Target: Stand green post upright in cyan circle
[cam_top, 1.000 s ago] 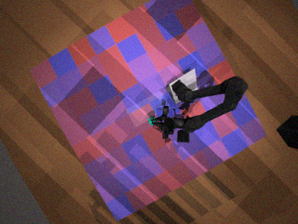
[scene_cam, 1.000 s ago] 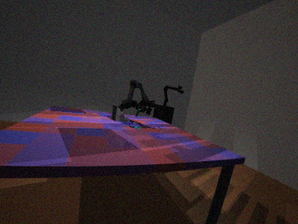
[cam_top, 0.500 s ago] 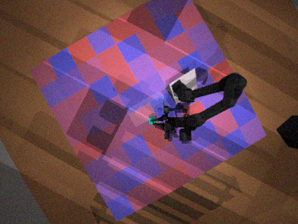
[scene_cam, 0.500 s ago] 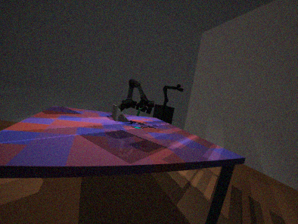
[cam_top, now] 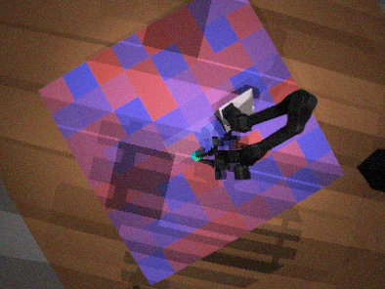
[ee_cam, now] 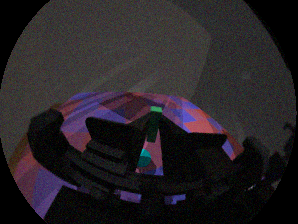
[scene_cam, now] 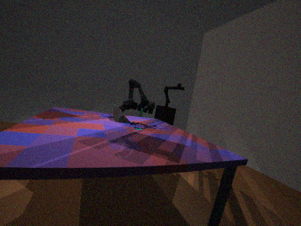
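The green post [scene_cam: 141,113] [ee_cam: 153,126] is held close to upright between the fingertips, its bright green end uppermost in the wrist view. My gripper [scene_cam: 142,109] [ee_cam: 155,116] is shut on it. In the exterior view the post hangs above the table with a gap beneath it. The cyan circle [cam_top: 195,156] [scene_cam: 138,128] [ee_cam: 144,158] lies flat on the table below. In the top view the fingertips reach its right edge, and the post cannot be made out clearly there. In the wrist view a finger partly hides the circle, which shows just below the post's lower end.
A pale grey wedge-like block [cam_top: 239,104] [scene_cam: 120,114] stands on the checkered table [cam_top: 147,93] [scene_cam: 95,153] beside the arm. A black box-shaped object [cam_top: 375,170] [scene_cam: 165,114] is beyond the table edge. Dark shadows fall across the tabletop.
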You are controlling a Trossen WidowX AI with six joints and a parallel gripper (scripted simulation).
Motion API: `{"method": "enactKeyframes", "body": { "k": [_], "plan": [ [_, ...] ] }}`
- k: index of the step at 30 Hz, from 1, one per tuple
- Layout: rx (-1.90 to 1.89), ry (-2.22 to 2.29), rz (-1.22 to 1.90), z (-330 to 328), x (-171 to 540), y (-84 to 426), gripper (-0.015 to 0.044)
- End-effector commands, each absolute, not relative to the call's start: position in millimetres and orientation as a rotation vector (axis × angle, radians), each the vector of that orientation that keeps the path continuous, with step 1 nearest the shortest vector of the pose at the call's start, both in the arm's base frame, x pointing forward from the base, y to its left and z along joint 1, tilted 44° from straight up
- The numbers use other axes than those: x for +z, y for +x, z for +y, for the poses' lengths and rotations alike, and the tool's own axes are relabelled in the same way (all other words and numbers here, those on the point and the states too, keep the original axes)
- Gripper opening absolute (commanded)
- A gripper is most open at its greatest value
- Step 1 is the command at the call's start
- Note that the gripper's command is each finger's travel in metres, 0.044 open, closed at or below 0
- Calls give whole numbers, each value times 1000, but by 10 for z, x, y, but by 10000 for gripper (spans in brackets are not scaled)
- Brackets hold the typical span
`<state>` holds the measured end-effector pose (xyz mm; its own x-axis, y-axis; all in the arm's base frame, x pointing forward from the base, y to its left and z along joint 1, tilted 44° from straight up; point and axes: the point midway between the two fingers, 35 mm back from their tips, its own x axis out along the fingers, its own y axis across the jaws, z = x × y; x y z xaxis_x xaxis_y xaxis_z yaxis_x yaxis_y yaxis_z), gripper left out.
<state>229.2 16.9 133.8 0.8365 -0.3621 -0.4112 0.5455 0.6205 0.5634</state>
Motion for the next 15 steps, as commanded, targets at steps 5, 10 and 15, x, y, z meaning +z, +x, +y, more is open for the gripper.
{"method": "enactKeyframes", "body": {
  "k": [5, 10, 15],
  "plan": [
    [-526, 780, 210, 164, 1356, 2259, 23],
    [-523, 803, 181, 165, 1371, 2245, 23],
    [-523, 804, 180, 165, 1372, 2244, 23]
  ]
}}
